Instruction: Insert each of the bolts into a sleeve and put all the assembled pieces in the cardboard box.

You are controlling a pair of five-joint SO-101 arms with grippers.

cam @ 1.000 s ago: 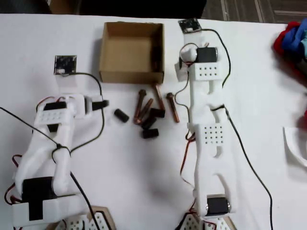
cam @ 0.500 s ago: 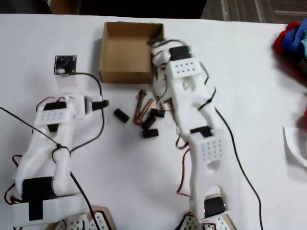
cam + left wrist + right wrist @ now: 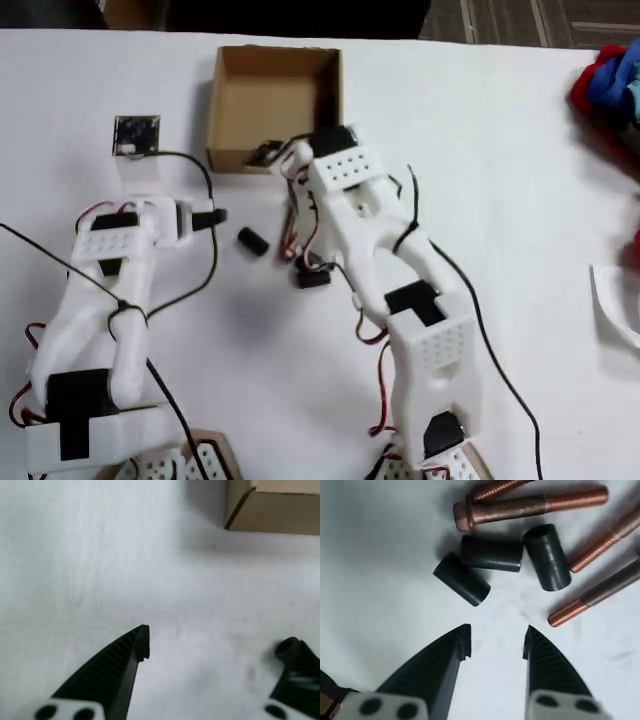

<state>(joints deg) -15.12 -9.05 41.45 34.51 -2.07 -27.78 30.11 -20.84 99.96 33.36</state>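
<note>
- Progress: none of the pairs in view is assembled. Four copper bolts (image 3: 530,505) lie loose on the table, and no shank is inside a sleeve.
- Three black sleeves (image 3: 491,553) lie among the bolts. Two of them touch end to side, and all are empty.
- A further single sleeve (image 3: 252,241) sits apart from the pile, between the two arms.
- The cardboard box (image 3: 265,105) is at the far side of the table, just beyond the pile. A dark shape lies against its inner wall. It may be a finished piece, but I cannot tell from here.
- The right gripper (image 3: 495,640) hangs just above the pile near the sleeves, jaws spread and holding nothing.
- The left gripper (image 3: 215,647) is over bare table near a corner of the box, jaws wide apart and empty.
- Remaining, by my estimate: every insertion in sight, then all transfers to the box.
- Surface: white table (image 3: 520,150), matte, with the arms' cables trailing across it.
- Also on it: red and blue cloth (image 3: 605,80) at the edge.
- Room: dark floor (image 3: 500,20) beyond the far edge.
</note>
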